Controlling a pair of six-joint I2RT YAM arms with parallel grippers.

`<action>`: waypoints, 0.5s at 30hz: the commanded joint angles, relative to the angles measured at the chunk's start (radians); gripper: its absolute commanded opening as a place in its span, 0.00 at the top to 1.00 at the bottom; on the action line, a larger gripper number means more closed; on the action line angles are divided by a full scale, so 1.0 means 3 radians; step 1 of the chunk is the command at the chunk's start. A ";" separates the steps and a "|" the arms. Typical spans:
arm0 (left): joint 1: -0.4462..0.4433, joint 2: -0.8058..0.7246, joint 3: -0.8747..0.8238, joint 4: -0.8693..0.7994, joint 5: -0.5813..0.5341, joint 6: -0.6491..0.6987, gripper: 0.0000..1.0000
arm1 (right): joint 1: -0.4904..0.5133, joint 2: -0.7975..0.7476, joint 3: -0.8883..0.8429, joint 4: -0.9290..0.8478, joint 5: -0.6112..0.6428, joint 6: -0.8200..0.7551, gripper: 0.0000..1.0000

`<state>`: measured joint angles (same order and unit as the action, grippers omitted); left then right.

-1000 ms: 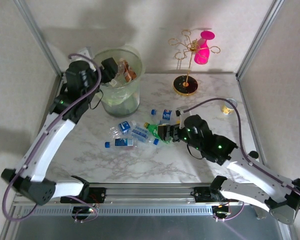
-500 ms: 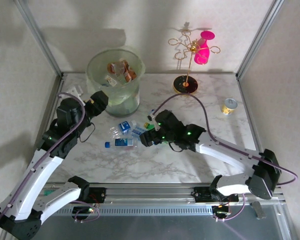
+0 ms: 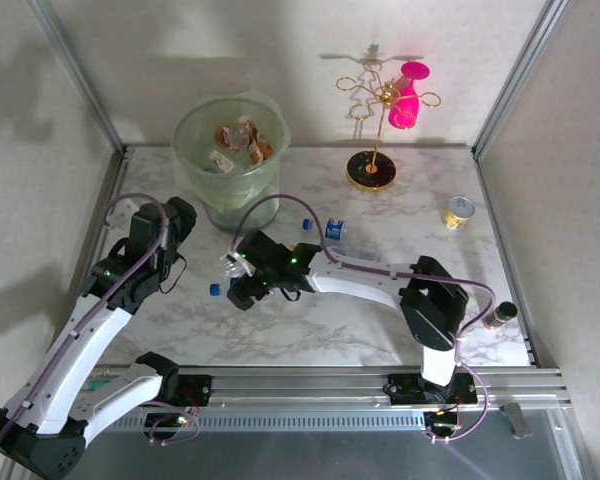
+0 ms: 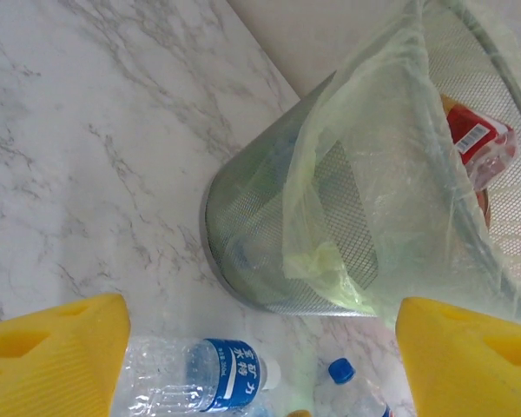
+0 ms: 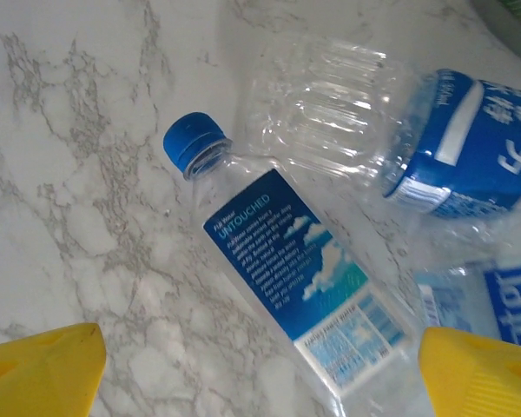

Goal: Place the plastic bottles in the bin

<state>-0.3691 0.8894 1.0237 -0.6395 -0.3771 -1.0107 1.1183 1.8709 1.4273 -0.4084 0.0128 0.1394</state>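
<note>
Right wrist view: the right jaws stand released and wide apart, a yellow fingertip (image 5: 40,365) in each lower corner, with nothing gripped. Under them a blue-capped bottle (image 5: 288,280) lies flat on the marble counter (image 5: 78,217). Just past it lies a crushed bottle with a blue band (image 5: 391,143), and a third bottle (image 5: 495,317) shows at the right edge.

In the top external view these bottles form a loose cluster (image 3: 236,266) left of the counter's middle, with the right arm reaching across to it. A little farther back and to the right, apart from the cluster, lies a lone bottle (image 3: 333,231).

In the left wrist view the left jaws are likewise released and empty, yellow fingertips (image 4: 52,356) far apart above a bottle with a blue wrap (image 4: 200,387). Beyond it the bin (image 4: 260,226) stands upright on the counter, its pale-green liner draped over the rim and a red-labelled bottle (image 4: 473,139) inside.

Farthest back, the gold wire stand (image 3: 370,170) carries a pink cup (image 3: 408,95). A silver can (image 3: 460,212) sits near the right wall.
</note>
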 commanded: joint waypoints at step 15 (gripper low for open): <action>0.0039 -0.0152 -0.0001 0.0038 -0.0139 0.0248 0.20 | 0.0066 0.0717 0.0531 -0.0022 -0.0256 -0.0164 0.03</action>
<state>-0.3691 0.8623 1.0237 -0.6292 -0.3908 -0.9688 1.1217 2.0781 1.5967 -0.4126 -0.0338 0.0963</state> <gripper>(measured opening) 0.799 0.973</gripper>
